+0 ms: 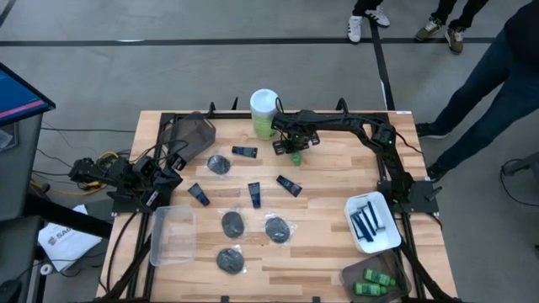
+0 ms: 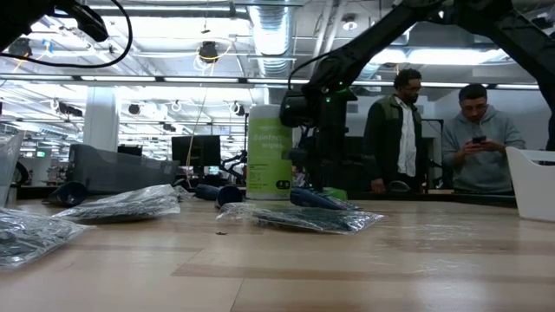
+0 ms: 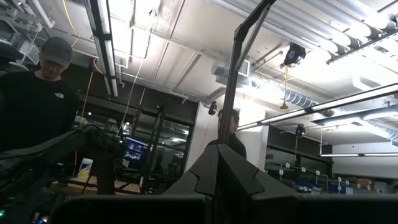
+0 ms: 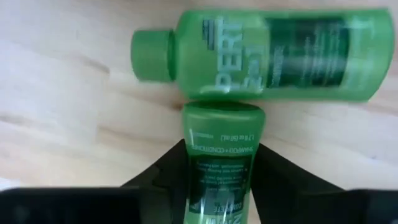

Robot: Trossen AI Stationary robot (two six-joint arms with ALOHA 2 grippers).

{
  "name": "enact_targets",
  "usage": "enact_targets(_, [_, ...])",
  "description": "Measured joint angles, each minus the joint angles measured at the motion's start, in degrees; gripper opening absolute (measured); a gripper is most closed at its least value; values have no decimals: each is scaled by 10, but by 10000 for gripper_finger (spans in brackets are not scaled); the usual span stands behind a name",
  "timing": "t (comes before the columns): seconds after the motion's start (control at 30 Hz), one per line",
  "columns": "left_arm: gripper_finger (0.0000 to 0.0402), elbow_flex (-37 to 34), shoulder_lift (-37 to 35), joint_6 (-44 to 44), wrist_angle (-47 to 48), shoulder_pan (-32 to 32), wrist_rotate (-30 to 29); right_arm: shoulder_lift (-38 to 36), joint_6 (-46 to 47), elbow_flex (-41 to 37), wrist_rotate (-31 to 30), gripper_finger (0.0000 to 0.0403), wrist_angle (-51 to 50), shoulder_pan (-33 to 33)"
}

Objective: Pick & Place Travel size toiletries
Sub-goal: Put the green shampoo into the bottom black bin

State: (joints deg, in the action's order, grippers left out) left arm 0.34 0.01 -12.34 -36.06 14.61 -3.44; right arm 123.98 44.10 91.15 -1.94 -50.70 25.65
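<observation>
Right gripper [image 4: 217,165] clamps one green bottle [image 4: 217,155] crosswise, second bottle [image 4: 261,53] just beyond it; left gripper [image 1: 164,172] parked at table edge — shut, empty.

Tall canister [image 1: 264,113] just beside right claw [image 1: 296,152], crowding it.

In the right wrist view, the word "PERT" is printed in pale green letters on the green bottle [image 4: 273,53] lying across the upper part of the frame. On the second green bottle [image 4: 221,162], at lower centre, small print is carried in which "SHAMPOO + CONDITIONER" can be made out; the remaining lines cannot be read. In the low view, faint lettering is borne by the green canister [image 2: 270,153] at centre, but it is not legible.
</observation>
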Motion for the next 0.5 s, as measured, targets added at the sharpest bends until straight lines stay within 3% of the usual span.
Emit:
enact_targets(0.2, [3, 0, 0, 0, 0, 0, 0, -12, -42, 40, 4, 157, -66, -27])
enact_targets(0.5, [3, 0, 0, 0, 0, 0, 1, -98, -18, 51, 4, 141, -148, -145])
